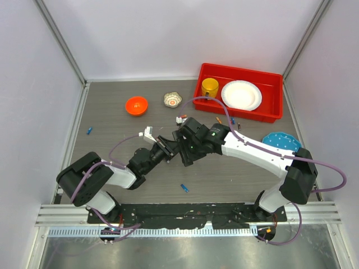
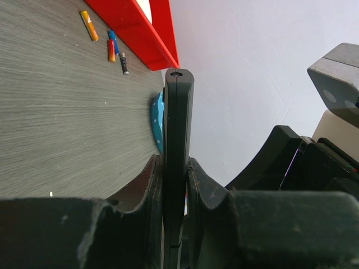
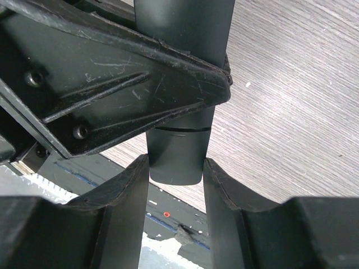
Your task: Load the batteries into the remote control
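My left gripper is pressed together on the remote control. It pinches the remote on edge above the worktop, so the far end juts out where my other arm can reach it. My right gripper straddles that end and appears to pinch its sides, though contact is hard to confirm this close. This is probably a brace for opening the back. The batteries lie loose on the worktop, none picked up.
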`<state>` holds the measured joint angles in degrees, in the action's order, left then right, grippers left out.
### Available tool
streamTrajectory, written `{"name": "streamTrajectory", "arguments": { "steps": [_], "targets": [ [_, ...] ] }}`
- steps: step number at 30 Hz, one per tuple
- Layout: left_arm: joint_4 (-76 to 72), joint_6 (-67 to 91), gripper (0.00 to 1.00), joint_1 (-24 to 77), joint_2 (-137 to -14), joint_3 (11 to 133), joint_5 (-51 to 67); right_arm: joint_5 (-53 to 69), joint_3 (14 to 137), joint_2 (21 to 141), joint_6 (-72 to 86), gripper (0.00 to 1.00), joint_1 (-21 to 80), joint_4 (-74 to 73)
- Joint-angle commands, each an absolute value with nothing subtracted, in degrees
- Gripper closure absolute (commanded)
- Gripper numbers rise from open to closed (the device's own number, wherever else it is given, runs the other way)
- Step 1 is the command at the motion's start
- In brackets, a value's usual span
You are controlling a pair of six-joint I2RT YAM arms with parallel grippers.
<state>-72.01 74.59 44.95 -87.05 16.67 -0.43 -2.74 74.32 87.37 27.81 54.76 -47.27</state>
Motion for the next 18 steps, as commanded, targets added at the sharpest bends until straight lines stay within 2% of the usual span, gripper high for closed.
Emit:
{"name": "streamTrajectory", "arguments": {
  "steps": [1,18],
  "targets": [
    [-88.59,76.73,1.00,47.02,-84.20,17.67,2.29,-5.36,74.97,87.28,28.83,0.99,53.53,-42.63],
    [-88.59,76.73,1.00,50.45,-84.37,17.58,1.23,-6.77,76.29,86.66,29.18,0.99,52.03,-41.31]
  ]
}}
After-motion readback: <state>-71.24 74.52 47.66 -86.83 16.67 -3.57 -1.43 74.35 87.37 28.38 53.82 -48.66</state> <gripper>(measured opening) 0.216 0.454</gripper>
